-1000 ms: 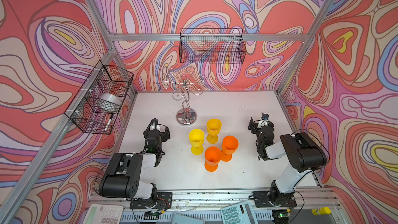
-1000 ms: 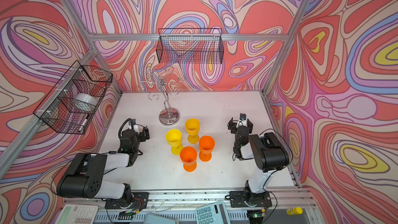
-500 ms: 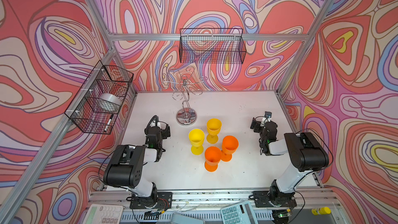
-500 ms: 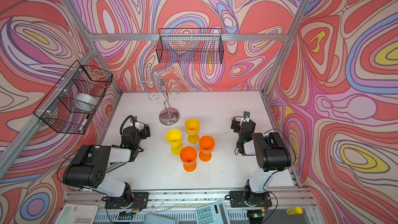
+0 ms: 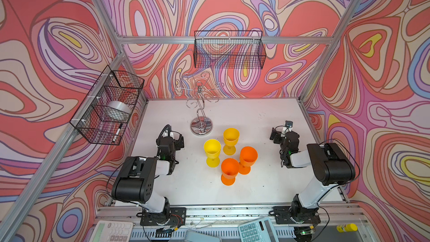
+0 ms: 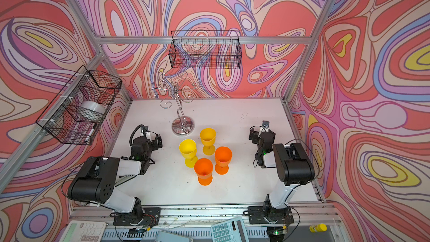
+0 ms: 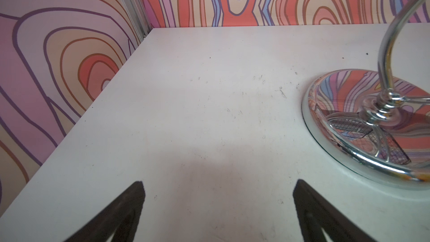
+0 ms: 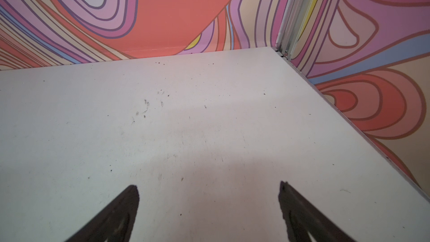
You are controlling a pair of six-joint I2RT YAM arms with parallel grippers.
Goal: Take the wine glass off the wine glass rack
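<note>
- Both top views: wine glass rack (image 5: 201, 125) stands back-centre on the white counter (image 5: 256, 117), clear of both arms, prob. so either can reach it. Chrome wire, wavy twisted stem, round mirror base, curled hooks fanned out on top. No glass hangs on any hook I can see.
- In a top view: four glasses stand upright on the counter just in front of the rack's base: yellow wine glass (image 6: 187, 148), amber wine glass (image 6: 207, 137), rear orange wine glass (image 6: 223, 157), front orange wine glass (image 6: 203, 168). They're packed close; can't tell if touching. Opaque matte plastic, tapered bowls, short stems, round feet. Light, so prob. easy to tip. W/ hooks bare, task looks not started.
- Left arm (image 5: 166, 150) & right arm (image 5: 289, 145) sit folded low either side of the cluster, apart from it. Reads as a parked pose.
- Side basket (image 5: 109, 105) & back basket (image 5: 229, 52), black wire mesh, hang on the walls (image 5: 58, 43); not part of the job.
- Left wrist: left jaws spread wide, nothing btwn them. Dark fingers (image 7: 121, 215) frame bare, scuffed counter. Base of the wine glass rack (image 7: 363, 117) is near, not touching; its mirror finish reflects wall print & mesh. Stem is a smooth bent rod.
- Right wrist: right jaws also wide apart, holding nothing. Fingers (image 8: 116, 213) sit over speckled bare counter, facing a wall corner w/ an alu post (image 8: 287, 12). No rack or glass in view.
</note>
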